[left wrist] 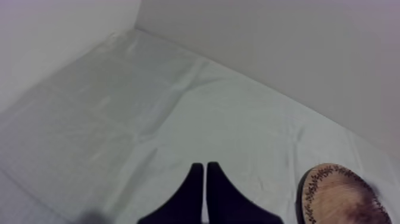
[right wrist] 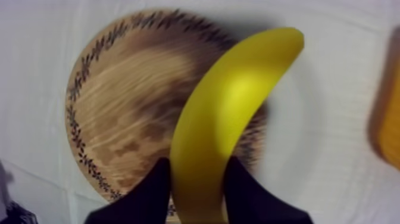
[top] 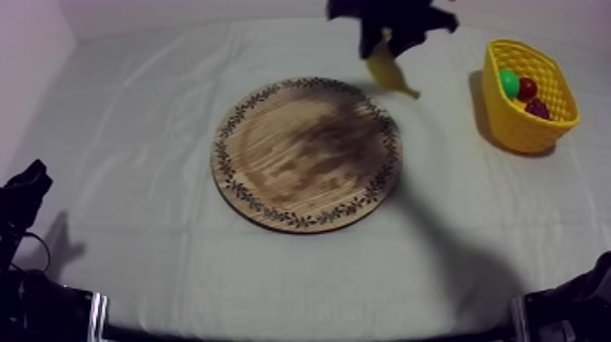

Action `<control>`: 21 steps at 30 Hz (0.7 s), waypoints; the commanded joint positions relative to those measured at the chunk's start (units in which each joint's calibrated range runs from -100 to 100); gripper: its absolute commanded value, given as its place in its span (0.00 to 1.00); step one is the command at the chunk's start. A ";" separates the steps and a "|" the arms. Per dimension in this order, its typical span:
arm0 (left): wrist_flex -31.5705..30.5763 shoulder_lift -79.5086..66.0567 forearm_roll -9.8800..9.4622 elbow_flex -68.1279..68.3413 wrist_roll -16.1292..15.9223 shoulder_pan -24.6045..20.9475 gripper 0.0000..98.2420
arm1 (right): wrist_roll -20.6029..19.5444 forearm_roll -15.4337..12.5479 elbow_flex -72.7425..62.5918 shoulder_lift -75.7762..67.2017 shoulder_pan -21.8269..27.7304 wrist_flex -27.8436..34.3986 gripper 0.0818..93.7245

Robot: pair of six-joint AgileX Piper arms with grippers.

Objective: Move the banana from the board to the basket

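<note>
My right gripper [top: 384,41] hangs high over the table, beyond the far right rim of the round wooden board [top: 306,153], shut on the yellow banana [top: 391,73], which dangles below it. In the right wrist view the banana [right wrist: 226,119] is clamped between the two black fingers [right wrist: 152,190], above the board [right wrist: 131,113]. The yellow basket [top: 529,91] stands at the right, holding a green fruit [top: 509,83] and two small red fruits [top: 527,88]. My left gripper [left wrist: 205,173] is shut on nothing, its fingers together as a wedge over the cloth, well left of the board.
The bare board lies in the middle of the table. The basket's edge [right wrist: 390,119] shows orange-yellow beside the banana in the right wrist view. My left arm [top: 23,196] rests low at the left side. White walls border the cloth at the back and left.
</note>
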 commanded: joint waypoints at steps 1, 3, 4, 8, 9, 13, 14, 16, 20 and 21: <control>0.00 0.04 -0.02 0.00 0.01 -0.01 0.00 | 0.63 0.13 1.46 -5.84 3.34 -0.08 0.23; 0.00 0.04 -0.02 0.00 0.01 -0.01 0.00 | 1.12 0.54 2.40 -7.81 5.57 0.02 0.24; 0.00 0.04 -0.02 0.00 0.01 -0.01 0.00 | 1.35 0.78 2.77 -8.48 6.72 0.13 0.25; 0.00 0.04 -0.02 0.00 0.01 -0.01 0.00 | 2.48 1.28 3.54 -9.62 11.68 0.40 0.25; 0.00 0.04 -0.02 0.00 0.01 -0.01 0.00 | 2.79 1.32 3.70 -9.67 12.97 0.23 0.26; 0.00 0.04 -0.02 0.00 0.01 -0.01 0.00 | 3.73 1.66 4.39 -9.07 17.35 -1.16 0.26; 0.00 0.04 -0.02 0.00 0.01 -0.01 0.00 | 3.85 1.80 4.59 -8.80 18.23 -1.59 0.26; 0.00 0.04 -0.02 0.00 0.01 -0.01 0.00 | 4.00 2.07 5.01 -8.11 19.74 -2.34 0.26; 0.00 0.04 -0.02 0.00 0.01 -0.01 0.00 | 3.81 2.88 6.55 -6.76 21.78 -4.45 0.28; 0.00 0.04 -0.02 0.00 0.01 -0.01 0.00 | 3.77 3.02 7.10 -6.47 22.20 -5.13 0.29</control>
